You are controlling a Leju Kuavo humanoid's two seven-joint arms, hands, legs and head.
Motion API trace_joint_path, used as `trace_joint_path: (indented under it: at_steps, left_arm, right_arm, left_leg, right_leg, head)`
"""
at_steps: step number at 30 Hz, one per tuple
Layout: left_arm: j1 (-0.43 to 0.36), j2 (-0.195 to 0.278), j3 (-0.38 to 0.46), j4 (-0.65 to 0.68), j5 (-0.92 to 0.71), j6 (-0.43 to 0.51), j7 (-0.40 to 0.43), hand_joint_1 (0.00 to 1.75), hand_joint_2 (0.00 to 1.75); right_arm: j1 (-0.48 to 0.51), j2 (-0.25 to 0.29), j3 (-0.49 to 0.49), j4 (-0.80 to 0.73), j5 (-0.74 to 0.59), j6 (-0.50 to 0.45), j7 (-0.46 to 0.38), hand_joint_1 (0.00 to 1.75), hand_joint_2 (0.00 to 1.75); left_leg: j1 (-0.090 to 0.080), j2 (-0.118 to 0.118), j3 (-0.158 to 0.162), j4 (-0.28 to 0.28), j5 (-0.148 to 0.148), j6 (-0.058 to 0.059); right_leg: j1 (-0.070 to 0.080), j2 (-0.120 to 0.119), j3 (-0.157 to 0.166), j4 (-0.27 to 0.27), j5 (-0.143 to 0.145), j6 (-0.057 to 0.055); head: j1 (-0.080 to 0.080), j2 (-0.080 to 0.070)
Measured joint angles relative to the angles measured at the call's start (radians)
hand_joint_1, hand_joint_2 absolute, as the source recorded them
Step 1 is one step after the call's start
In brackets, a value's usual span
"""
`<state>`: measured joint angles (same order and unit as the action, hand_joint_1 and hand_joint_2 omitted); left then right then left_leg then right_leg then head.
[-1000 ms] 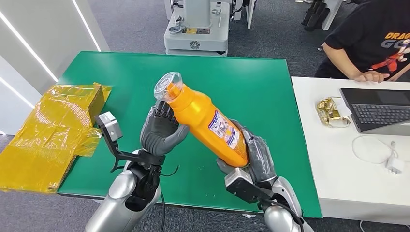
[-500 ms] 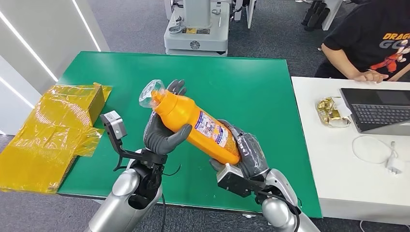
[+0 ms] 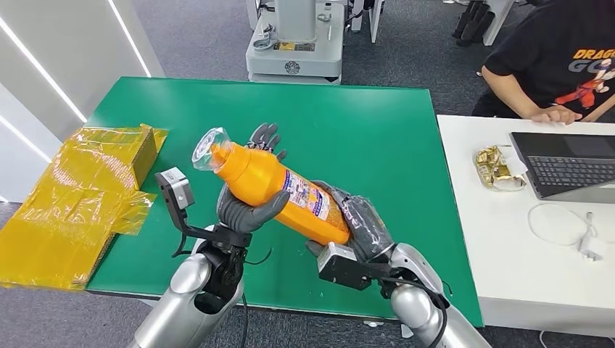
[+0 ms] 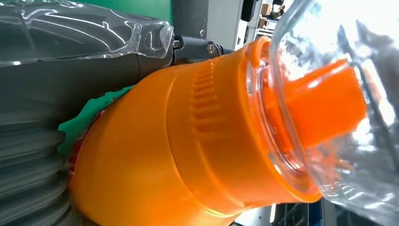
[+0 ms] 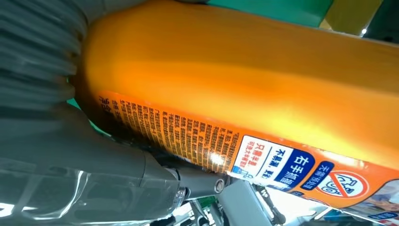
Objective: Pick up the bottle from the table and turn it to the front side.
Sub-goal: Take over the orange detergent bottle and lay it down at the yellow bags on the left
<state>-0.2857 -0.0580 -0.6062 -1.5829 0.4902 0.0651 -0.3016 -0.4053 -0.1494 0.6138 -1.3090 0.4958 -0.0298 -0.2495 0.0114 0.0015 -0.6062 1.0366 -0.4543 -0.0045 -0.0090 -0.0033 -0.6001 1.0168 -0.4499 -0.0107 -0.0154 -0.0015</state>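
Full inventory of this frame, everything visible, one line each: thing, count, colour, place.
Plastic bottle with clear cap: 1, orange, held tilted above the table in the right hand.
Table: 1, green, centre.
Film-wrapped box: 1, yellow, at the table's left edge.
White desk: 1, right.
Laptop: 1, dark grey, on the desk.
Foil packet: 1, gold, beside the laptop.
Cable with plug: 1, white, desk front.
Wheeled machine base: 1, light grey, behind the table.
Person: 1, black shirt, seated at the desk.
Left hand: grey, open around the bottle's upper part.
Right hand: grey, grips the base.
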Motion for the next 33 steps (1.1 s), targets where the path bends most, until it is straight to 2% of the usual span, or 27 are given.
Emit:
trace_joint_path:
  at_steps: [5, 9, 26, 27, 30, 31, 33]
  left_arm:
    - [0.005, 0.0, 0.0, 0.006, -0.003, -0.002, -0.005, 0.02, 1.75]
    - [0.008, 0.002, 0.001, 0.011, -0.008, -0.001, -0.017, 1.73, 1.75]
    - [0.025, 0.002, 0.01, 0.021, -0.029, 0.018, -0.064, 1.75, 1.75]
    - [0.025, 0.002, 0.01, 0.023, -0.029, 0.018, -0.065, 1.75, 1.75]
    - [0.024, 0.002, 0.01, 0.027, -0.031, 0.018, -0.066, 1.75, 1.75]
    - [0.024, 0.001, 0.01, 0.028, -0.031, 0.018, -0.066, 1.75, 1.75]
    - [0.023, 0.001, 0.012, 0.031, -0.034, 0.018, -0.066, 1.75, 1.75]
  right_arm:
    - [-0.012, -0.004, 0.006, 0.01, -0.005, 0.049, -0.011, 1.75, 1.75]
    - [-0.024, -0.006, 0.01, 0.021, -0.005, 0.069, -0.013, 1.75, 1.75]
    - [-0.057, -0.002, 0.027, 0.07, 0.005, 0.092, -0.029, 1.75, 1.75]
    - [-0.058, -0.002, 0.028, 0.072, 0.006, 0.093, -0.03, 1.59, 1.75]
    - [-0.058, 0.0, 0.028, 0.078, 0.008, 0.092, -0.035, 0.28, 1.75]
    - [-0.058, 0.0, 0.029, 0.08, 0.011, 0.089, -0.038, 0.0, 1.75]
    - [-0.056, 0.001, 0.033, 0.083, 0.02, 0.076, -0.044, 0.0, 1.75]
  left_leg:
    - [0.0, 0.0, 0.0, 0.0, 0.0, 0.0]
    - [0.0, 0.0, 0.0, 0.0, 0.0, 0.0]
    - [0.0, 0.0, 0.0, 0.0, 0.0, 0.0]
    - [0.0, 0.0, 0.0, 0.0, 0.0, 0.0]
    - [0.0, 0.0, 0.0, 0.0, 0.0, 0.0]
    - [0.0, 0.0, 0.0, 0.0, 0.0, 0.0]
    - [0.0, 0.0, 0.0, 0.0, 0.0, 0.0]
  right_leg:
    - [0.0, 0.0, 0.0, 0.0, 0.0, 0.0]
    - [0.0, 0.0, 0.0, 0.0, 0.0, 0.0]
    - [0.0, 0.0, 0.0, 0.0, 0.0, 0.0]
    - [0.0, 0.0, 0.0, 0.0, 0.0, 0.0]
    - [0.0, 0.0, 0.0, 0.0, 0.0, 0.0]
    - [0.0, 0.0, 0.0, 0.0, 0.0, 0.0]
    - [0.0, 0.0, 0.0, 0.0, 0.0, 0.0]
  head:
    - [0.0, 0.0]
    - [0.0, 0.0]
    - [0.0, 0.0]
    - [0.0, 0.0]
    - [0.0, 0.0]
    - [0.0, 0.0]
    - [0.0, 0.0]
